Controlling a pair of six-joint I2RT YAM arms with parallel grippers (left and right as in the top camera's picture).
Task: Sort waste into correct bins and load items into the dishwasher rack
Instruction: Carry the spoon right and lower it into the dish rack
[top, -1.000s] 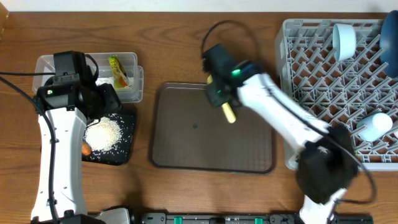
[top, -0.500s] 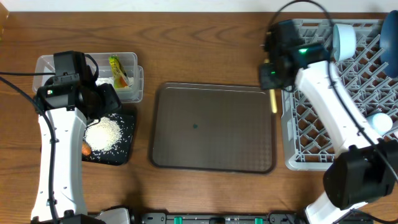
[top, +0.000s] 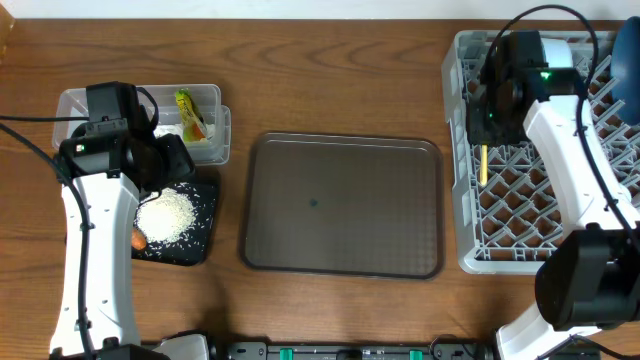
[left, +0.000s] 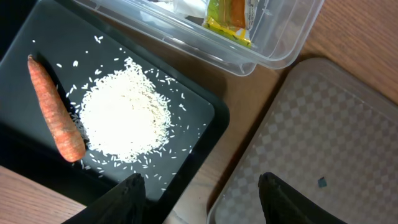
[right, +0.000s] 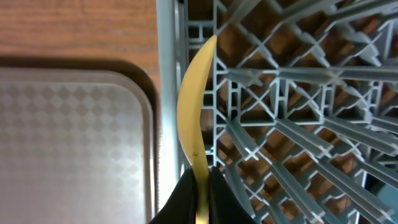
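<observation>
My right gripper is shut on the cream spoon and holds it over the left edge of the grey dishwasher rack; the spoon also shows in the overhead view. A dark-blue plate stands at the rack's far right corner. My left gripper is open and empty above the black tray, which holds white rice and an orange carrot piece. The clear tub behind it holds the yellow-green snack packet and white tissue.
The brown serving tray lies in the middle of the table, between the bins and the rack. The clear tub and black tray sit at the left under my left arm.
My right arm has carried the cream spoon rightward from above the brown tray to over the rack's left side. The left arm has not moved.
</observation>
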